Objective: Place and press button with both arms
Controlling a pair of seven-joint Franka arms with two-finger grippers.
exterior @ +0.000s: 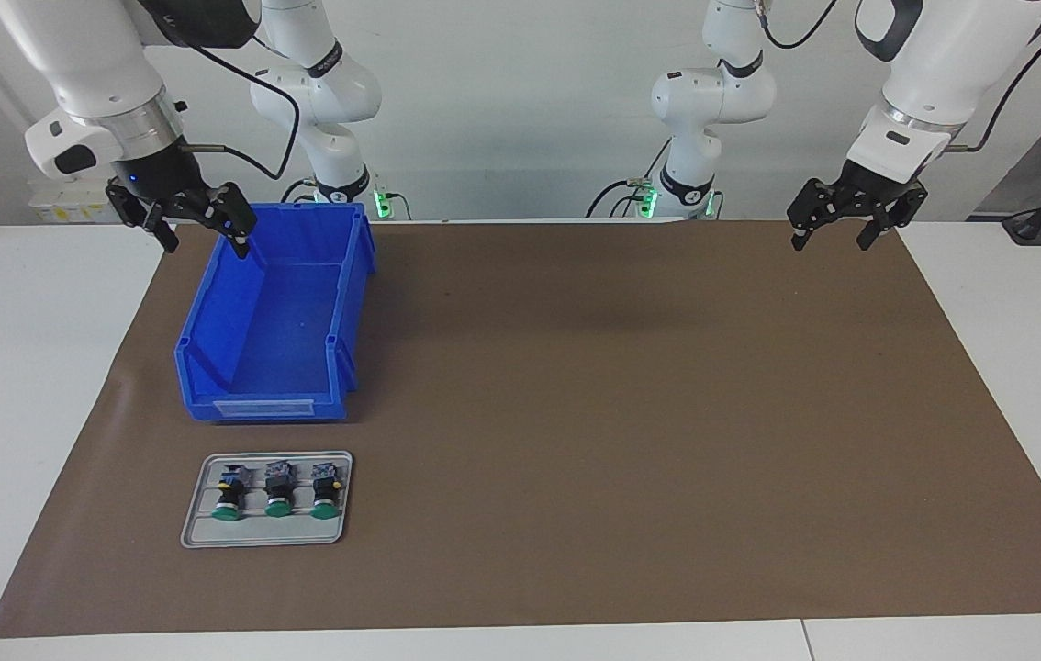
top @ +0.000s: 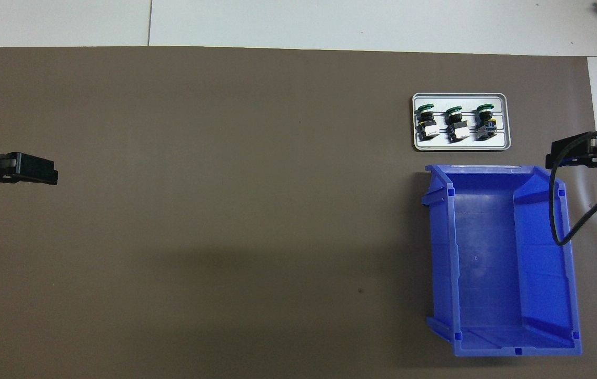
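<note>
Bench [exterior: 576, 413] under a brown mat, white at its margins. Largest thing on it: blue bin [exterior: 274, 317], empty, standing toward the right arm's end, taken here as the landmark for everything else.

Right arm [exterior: 84, 73] still, over the bin's end away from the robots, right claw [exterior: 199, 220] hanging in the air well above the rim, jaws spread wide, nothing between them. Left arm [exterior: 934, 83] well apart from the bin, at the other end of the bench, left claw [exterior: 837, 216] raised over the mat, well in from its robot-side edge, likewise wide and empty. Waiting, by the look of it.

Farther from the robots than the bin, just beside its open low end and not touching it: grey tray [exterior: 199, 532]. On the tray, three buttons in a row running across the bench; middle button [exterior: 279, 488] flanked by a twin on either side, each near its neighbour but apart.

Each button lying on its side, not upright. Long axis pointing along the bin's length: contact block toward the bin and the robots, green cap away from them.

So, the relation that matters: from the right claw, buttons only a short way out, just past the bin's tray-side end, then down onto the tray. Right arm plainly the nearer; left arm a long diagonal away. Probably a grip across the body, jaws closing crosswise to that axis, between neighbours set close together.
</note>
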